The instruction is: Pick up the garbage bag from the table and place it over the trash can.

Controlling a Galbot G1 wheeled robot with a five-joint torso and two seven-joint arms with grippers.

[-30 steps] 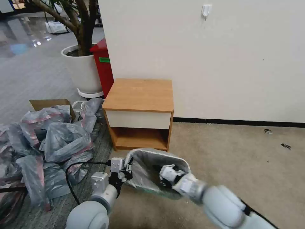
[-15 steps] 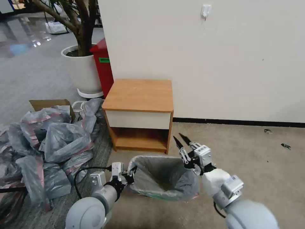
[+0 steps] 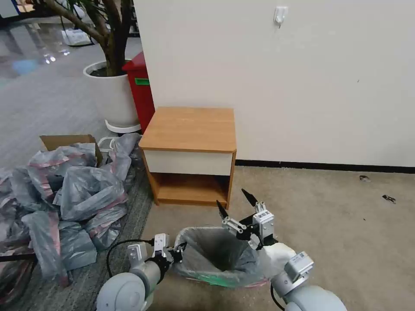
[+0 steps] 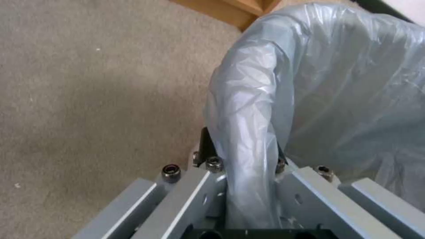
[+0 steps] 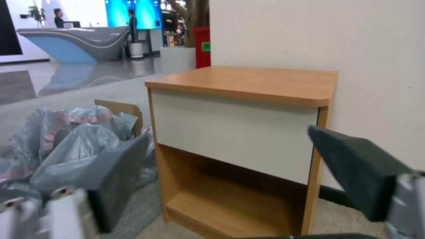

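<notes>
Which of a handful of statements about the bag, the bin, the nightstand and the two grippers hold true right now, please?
1. The garbage bag lines the trash can on the carpet. True.
2. The right gripper is shut on the bag's rim. False: its fingers are spread open above the can, holding nothing.
3. The left gripper grips the bag at the can's rim. True: the left wrist view shows the plastic running between its fingers.
4. A bag lies on the nightstand. False: its wooden top is bare.
5. The heap of grey-and-pink bags lies on the robot's right. False: it is on its left, beside the nightstand.
</notes>
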